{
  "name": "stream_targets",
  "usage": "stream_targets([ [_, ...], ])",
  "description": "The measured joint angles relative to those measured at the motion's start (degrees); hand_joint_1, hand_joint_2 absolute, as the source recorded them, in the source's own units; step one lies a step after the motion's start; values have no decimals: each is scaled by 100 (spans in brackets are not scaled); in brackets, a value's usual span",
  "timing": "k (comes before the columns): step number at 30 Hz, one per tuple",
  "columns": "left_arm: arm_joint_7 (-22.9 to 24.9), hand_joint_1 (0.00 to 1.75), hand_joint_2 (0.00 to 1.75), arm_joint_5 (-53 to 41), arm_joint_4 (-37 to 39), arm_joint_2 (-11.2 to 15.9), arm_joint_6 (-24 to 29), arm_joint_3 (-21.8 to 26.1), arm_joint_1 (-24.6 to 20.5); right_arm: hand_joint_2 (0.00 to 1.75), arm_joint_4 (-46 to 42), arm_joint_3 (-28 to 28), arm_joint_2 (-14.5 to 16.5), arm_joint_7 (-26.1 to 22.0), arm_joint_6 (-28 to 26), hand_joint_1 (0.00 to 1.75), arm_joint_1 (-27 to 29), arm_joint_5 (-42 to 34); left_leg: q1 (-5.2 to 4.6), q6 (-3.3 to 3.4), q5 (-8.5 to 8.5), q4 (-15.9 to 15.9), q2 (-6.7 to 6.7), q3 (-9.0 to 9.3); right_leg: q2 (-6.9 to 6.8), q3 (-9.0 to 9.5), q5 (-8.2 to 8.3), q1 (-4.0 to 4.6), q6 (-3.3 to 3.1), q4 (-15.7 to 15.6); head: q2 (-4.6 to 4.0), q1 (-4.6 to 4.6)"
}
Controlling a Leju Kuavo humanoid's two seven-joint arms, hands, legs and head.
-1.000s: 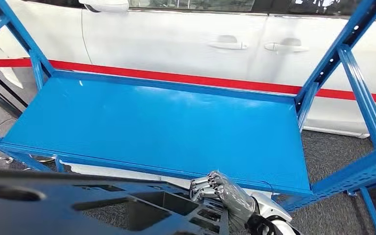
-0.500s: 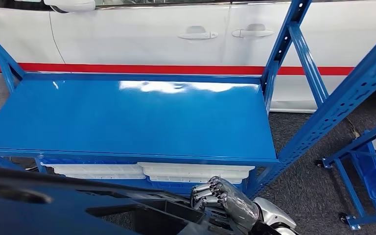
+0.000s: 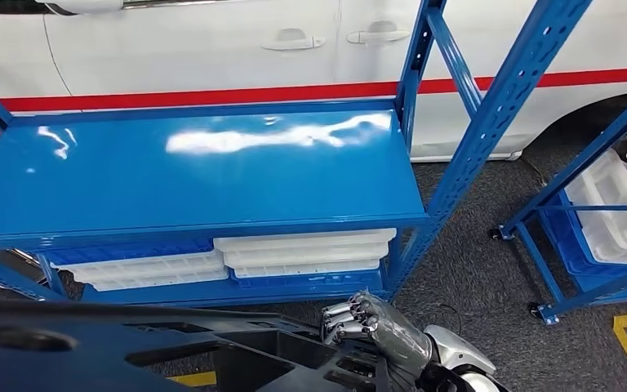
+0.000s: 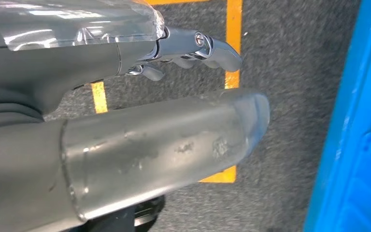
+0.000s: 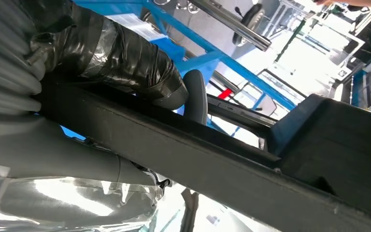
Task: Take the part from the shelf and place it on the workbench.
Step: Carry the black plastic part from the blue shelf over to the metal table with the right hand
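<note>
Nearest, 1 black part [image 3: 171, 351] is carried low in front, the right hand [image 3: 375, 327] gripping its right edge. The left hand [image 4: 125, 96] has its fingers apart, holding nothing. Beyond, 1 blue shelf [image 3: 196, 167] has 2 stacks of white trays [image 3: 302, 253] underneath; farthest, 1 white car [image 3: 212, 49].

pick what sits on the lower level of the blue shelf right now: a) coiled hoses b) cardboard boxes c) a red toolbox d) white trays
d: white trays lie stacked on the lower level of the blue shelf, under its bare top surface, while the right hand holds the edge of the black part in the foreground.
</note>
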Motion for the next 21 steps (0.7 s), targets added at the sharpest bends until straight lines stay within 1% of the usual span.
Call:
stream_targets([
  [1,8,0,0,-7,-1,-3,8,-1,-11,175,4,-1,-7,1,-1,175,-1,1,-2,-42,24,62,0,-53,-4,190,-118,11,-23,-286,0,-1],
  [2,14,0,0,-13,-1,-5,14,-1,-20,175,7,-1,-12,2,-3,175,1,2,0,-88,55,96,0,-88,-3,274,-210,35,-62,-445,0,-2],
  [3,17,0,0,-18,0,-7,16,-2,-24,175,9,-2,-16,4,-7,175,10,7,6,-137,99,103,0,-108,-5,262,-219,46,-122,-482,0,-3],
  [4,20,0,0,-23,1,-8,17,-2,-27,175,11,-2,-19,7,-13,175,18,15,20,-182,109,115,-5,-129,-19,218,-172,47,-176,-474,0,-2],
  [5,25,0,0,-29,2,-11,18,-3,-27,175,12,-2,-20,14,-22,175,24,27,34,-218,31,162,-15,-169,-29,167,-116,43,-239,-475,0,-2],
  [6,29,0,0,-34,3,-15,18,-4,-29,175,13,-2,-20,22,-35,175,29,45,47,-248,-150,295,-28,-236,-39,103,-49,37,-298,-481,0,-2],
  [7,32,0,0,-40,4,-20,18,-5,-38,175,13,-2,-20,30,-49,175,32,65,59,-272,-421,540,-42,-324,-48,28,20,38,-341,-482,0,-2],
  [8,35,0,0,-44,4,-25,18,-7,-49,175,14,-2,-20,36,-60,175,40,84,63,-290,-714,879,-52,-425,-48,-60,87,48,-367,-479,0,-3],
  [9,37,0,0,-46,4,-30,18,-7,-61,175,14,-2,-20,39,-70,175,46,102,65,-305,-933,1254,-57,-510,-49,-151,155,59,-376,-473,0,-3],
  [10,38,0,0,-47,4,-34,18,-8,-71,175,15,-2,-20,43,-77,175,53,113,66,-314,-1018,1557,-58,-542,-49,-244,220,68,-376,-462,0,-3],
  [11,38,0,0,-49,4,-39,18,-9,-79,175,15,-1,-20,45,-82,175,59,120,66,-313,-967,1707,-60,-500,-48,-335,281,74,-371,-449,0,-3],
  [12,38,0,0,-52,4,-43,18,-9,-85,175,15,-1,-20,46,-87,175,62,126,66,-305,-819,1659,-61,-364,-45,-423,336,77,-361,-431,0,-3],
  [13,38,0,0,-57,3,-46,17,-10,-94,175,15,-1,-20,48,-91,175,63,131,66,-286,-653,1400,-64,-120,-41,-503,389,77,-347,-411,0,-3],
  [14,38,0,0,-64,3,-49,17,-10,-108,175,14,-2,-20,48,-93,175,64,136,64,-260,-569,1008,-71,190,-38,-568,435,78,-326,-392,0,-3],
  [15,38,0,0,-71,2,-50,17,-10,-126,175,12,-2,-20,50,-97,175,64,143,53,-230,-573,550,-79,513,-35,-617,481,83,-299,-375,0,-3],
  [16,38,0,0,-77,2,-51,17,-11,-141,175,10,-2,-20,52,-99,175,65,150,39,-201,-618,195,-87,741,-37,-644,533,87,-265,-373,0,-3],
  [17,38,0,0,-80,2,-53,17,-11,-151,175,7,-2,-20,54,-100,175,66,159,21,-175,-673,-25,-93,864,-41,-655,587,86,-226,-384,0,-3],
  [18,38,0,0,-81,2,-56,17,-12,-156,175,4,-1,-20,57,-102,175,67,170,2,-146,-674,-127,-95,890,-43,-659,648,84,-184,-408,0,-2],
  [19,38,0,0,-81,2,-59,18,-13,-155,175,3,-1,-23,59,-102,175,70,180,9,-105,-615,-138,-88,851,-44,-667,684,79,-142,-427,0,-1],
  [20,39,0,0,-81,3,-66,17,-13,-156,175,2,-1,-27,62,-103,175,76,189,15,-57,-547,-163,-77,814,-36,-694,641,72,-112,-410,0,-1],
  [21,39,0,0,-81,3,-71,17,-13,-156,175,2,-2,-33,65,-103,175,83,194,23,1,-468,-184,-62,756,-28,-740,489,70,-93,-322,0,1],
])
